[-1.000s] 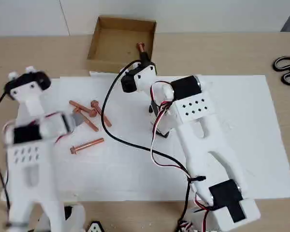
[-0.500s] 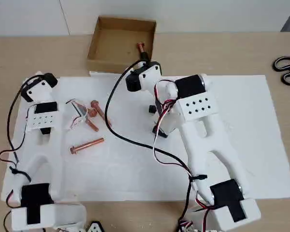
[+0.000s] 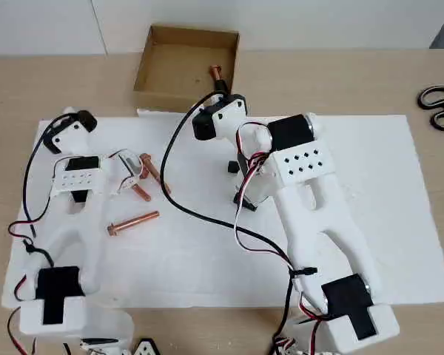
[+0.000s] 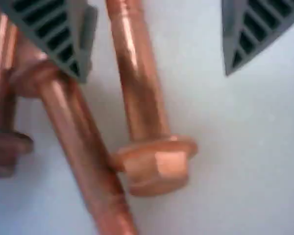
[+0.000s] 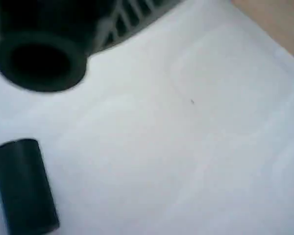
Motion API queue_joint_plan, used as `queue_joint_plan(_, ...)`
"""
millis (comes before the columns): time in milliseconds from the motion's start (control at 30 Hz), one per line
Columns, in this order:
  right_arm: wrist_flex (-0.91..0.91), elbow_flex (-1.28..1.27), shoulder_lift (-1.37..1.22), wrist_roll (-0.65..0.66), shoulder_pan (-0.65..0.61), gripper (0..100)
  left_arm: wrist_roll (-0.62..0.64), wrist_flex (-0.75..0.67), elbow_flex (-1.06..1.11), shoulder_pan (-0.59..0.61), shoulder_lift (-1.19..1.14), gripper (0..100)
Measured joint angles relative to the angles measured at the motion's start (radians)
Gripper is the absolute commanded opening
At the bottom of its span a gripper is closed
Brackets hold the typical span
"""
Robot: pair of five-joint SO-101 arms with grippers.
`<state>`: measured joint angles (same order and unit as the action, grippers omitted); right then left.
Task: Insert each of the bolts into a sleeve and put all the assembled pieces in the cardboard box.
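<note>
Several copper bolts (image 3: 149, 171) lie in a cluster on the white paper (image 3: 370, 170). My left gripper (image 3: 133, 170) hangs low over them and is open. One bolt shaft (image 4: 137, 83) runs between its grey fingertips (image 4: 59, 39), hex head (image 4: 157, 164) toward the camera. Another bolt (image 3: 133, 222) lies apart, nearer the front. My right gripper (image 3: 244, 196) is tucked under its arm at the paper's middle, shut on a black sleeve (image 5: 39, 61) whose hollow end faces the camera. A second sleeve (image 5: 24, 186) lies on the paper beside it. The cardboard box (image 3: 163, 70) stands at the back with a copper bolt (image 3: 215, 72) inside.
Black scissors (image 3: 440, 103) lie on the wooden table at the far right. The right arm's black cable (image 3: 170, 185) loops across the paper between the two arms. The paper's right half is bare.
The left arm swung in from the left edge and brought its open gripper down over the bolt cluster. The right arm shifted slightly, then stayed still.
</note>
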<state>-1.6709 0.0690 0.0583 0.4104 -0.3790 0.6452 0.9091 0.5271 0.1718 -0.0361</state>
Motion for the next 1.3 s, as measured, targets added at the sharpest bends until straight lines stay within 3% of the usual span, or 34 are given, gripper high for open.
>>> queue_joint_plan(267, 0.0, 0.0, 0.0, 0.0, 0.0, 0.4, 0.025, -0.043, -0.009, 0.003, -0.057, 16)
queue_joint_plan(500, 0.0, 0.0, 0.0, 0.0, 0.0, 0.4, 0.031, -0.049, -0.014, 0.0, -0.057, 0)
queue_joint_plan(900, -0.002, 0.0, 0.0, 0.0, 0.0, 0.4, 0.031, -0.04, -0.054, 0.0, -0.058, 1)
queue_joint_plan(1100, -0.002, 0.0, 0.0, 0.0, 0.0, 0.4, 0.02, 0.157, -0.258, 0.0, -0.058, 1)
queue_joint_plan(1300, -0.002, 0.0, 0.0, 0.0, 0.0, 0.4, -0.155, 0.419, -0.483, 0.0, -0.058, 1)
